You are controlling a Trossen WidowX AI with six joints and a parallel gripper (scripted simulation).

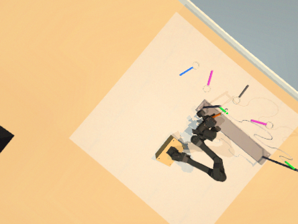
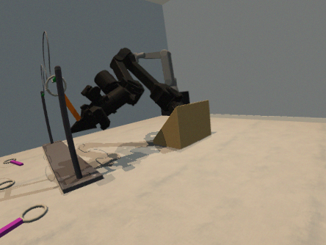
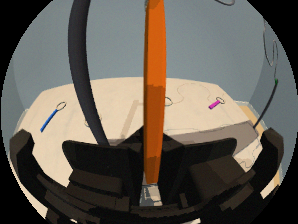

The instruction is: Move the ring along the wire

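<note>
My gripper is shut on the orange handle, which slants up from the fingers. The pale ring at its top is upright by the near post, around the height of the green part there. That green part shows inside the ring's outline; whether the ring touches it, I cannot tell. The ring is out of the wrist view. The far green part is by the far post.
The thin grey wire loops high between the posts above the grey base. Loose rings with blue, magenta and dark handles lie beyond. A wooden block stands by the arm's base.
</note>
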